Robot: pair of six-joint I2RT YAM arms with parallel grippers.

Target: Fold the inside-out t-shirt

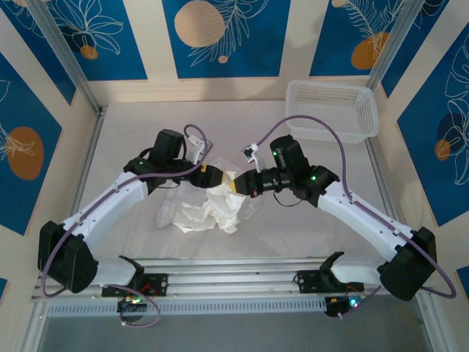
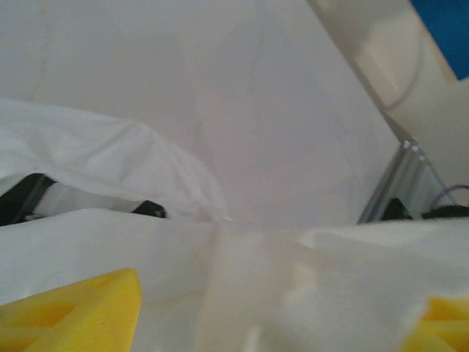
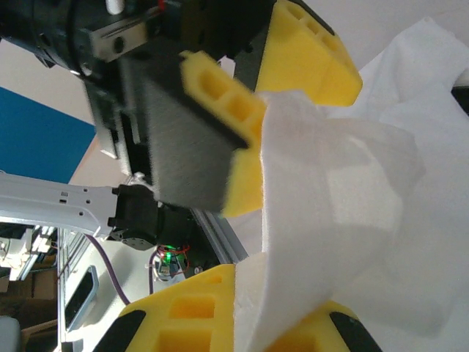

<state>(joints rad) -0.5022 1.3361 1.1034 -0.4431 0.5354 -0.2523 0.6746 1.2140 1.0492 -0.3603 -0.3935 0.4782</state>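
top external: t-shirt outside mesh basket

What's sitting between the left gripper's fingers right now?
T-shirt cloth fills the gap between the spread yellow fingers of the left gripper; the left wrist view shows it.

Thin white cloth on the t-shirt, matt, soft, heavily creased. The table is pale, matt and smooth. The basket is white plastic mesh with a slight sheen. The left end effector is matt yellow plastic with hollow ribs, one finger faced with a dark grey, rough-looking pad. The right end effector is the same yellow plastic. The arm shells are glossy white plastic, and the front rail is brushed metal.
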